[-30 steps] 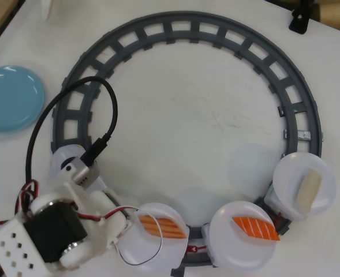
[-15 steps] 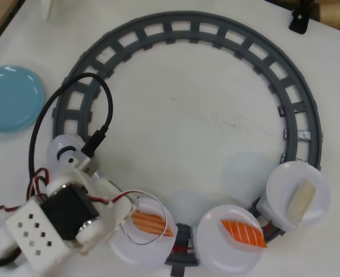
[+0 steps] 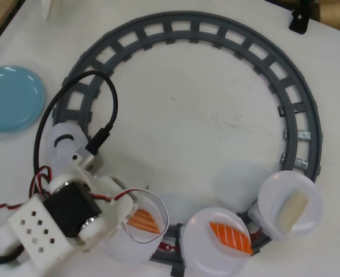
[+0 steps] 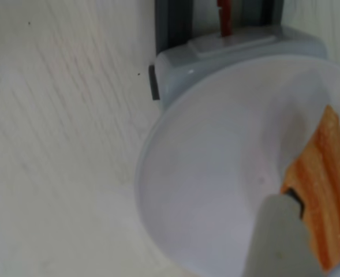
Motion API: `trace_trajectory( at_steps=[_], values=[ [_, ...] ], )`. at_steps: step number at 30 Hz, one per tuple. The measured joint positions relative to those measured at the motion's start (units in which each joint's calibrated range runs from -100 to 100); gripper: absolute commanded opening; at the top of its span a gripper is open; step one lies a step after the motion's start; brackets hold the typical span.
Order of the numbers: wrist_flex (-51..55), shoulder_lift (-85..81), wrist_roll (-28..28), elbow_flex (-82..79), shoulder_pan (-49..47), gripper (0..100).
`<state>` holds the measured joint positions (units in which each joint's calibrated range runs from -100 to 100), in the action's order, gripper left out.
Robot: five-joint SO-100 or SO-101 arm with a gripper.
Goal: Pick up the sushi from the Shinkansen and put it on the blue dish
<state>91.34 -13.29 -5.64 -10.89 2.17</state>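
In the overhead view the white Shinkansen (image 3: 64, 143) runs along the lower left of the track, pulling three white-plate cars. My gripper (image 3: 134, 223) hangs over the first plate (image 3: 123, 249) and covers part of its orange striped sushi (image 3: 145, 220). In the wrist view that sushi (image 4: 324, 190) lies on the plate (image 4: 216, 173), with one pale finger (image 4: 279, 236) just left of it and the gripper (image 4: 318, 245) straddling it, open. A second sushi (image 3: 231, 236) rides the middle plate. The blue dish (image 3: 12, 98) sits at the far left, apart from the arm.
The dark grey ring track (image 3: 193, 29) fills most of the table. The last plate (image 3: 299, 193) carries a pale cream piece (image 3: 287, 209). A black cable (image 3: 109, 104) loops from the arm over the track. Dark objects (image 3: 301, 14) stand at the top right.
The train has moved on along the track, so all three plates slid left in the overhead view. My arm tracked the first plate and now covers more of its sushi.
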Motion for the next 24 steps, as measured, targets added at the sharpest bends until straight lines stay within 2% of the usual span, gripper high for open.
trace_trajectory(
  at_steps=[24],
  values=[
    [-5.0,0.0,-0.1,-13.3,-1.4,33]
  ],
)
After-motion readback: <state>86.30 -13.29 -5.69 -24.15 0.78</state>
